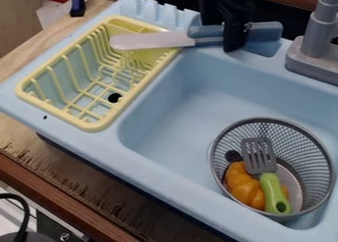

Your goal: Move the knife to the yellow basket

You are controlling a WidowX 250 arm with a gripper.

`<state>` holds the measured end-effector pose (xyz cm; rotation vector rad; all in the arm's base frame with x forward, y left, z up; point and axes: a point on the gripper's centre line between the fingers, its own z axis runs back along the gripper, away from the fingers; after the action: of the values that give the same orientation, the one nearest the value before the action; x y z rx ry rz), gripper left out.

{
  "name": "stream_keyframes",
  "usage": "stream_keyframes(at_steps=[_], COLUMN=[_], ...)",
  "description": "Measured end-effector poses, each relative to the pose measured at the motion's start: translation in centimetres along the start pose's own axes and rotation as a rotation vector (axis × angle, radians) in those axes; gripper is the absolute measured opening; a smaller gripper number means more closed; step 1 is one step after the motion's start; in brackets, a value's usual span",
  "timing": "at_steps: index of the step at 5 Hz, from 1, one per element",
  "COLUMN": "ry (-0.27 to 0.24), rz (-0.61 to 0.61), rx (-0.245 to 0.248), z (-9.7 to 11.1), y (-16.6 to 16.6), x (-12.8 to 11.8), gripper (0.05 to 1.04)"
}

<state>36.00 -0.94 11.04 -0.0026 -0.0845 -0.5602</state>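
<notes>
Over the back ledge of the light-blue plastic sink (198,78), your black two-finger gripper (237,38) is closed on the blue handle of the toy knife with a pale grey blade (178,39); its blade overhangs the yellow slatted plastic basket (92,125); turn it along the basket's long side, bring the handle past the rim, lower gently, then release.
</notes>
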Motion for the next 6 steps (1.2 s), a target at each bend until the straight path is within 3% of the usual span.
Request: stream_keyframes(at_steps=[1,2,3,5,6], ry=[-0.009,0.014,-0.057,-0.196,-0.275], rz=[0.018,-0.005,0.161,0.324,0.435], rx=[-0.014,-0.093,0.028,0.080,0.133], z=[-0.1,0.4,1.0,4.0,3.9], y=[-0.3,-0.6,-0.2,0.9,2.7], x=[-0.1,-0.8,-1.6,-4.4,-5.9], gripper=[0.655,0.401,0.372,0.371,0.371])
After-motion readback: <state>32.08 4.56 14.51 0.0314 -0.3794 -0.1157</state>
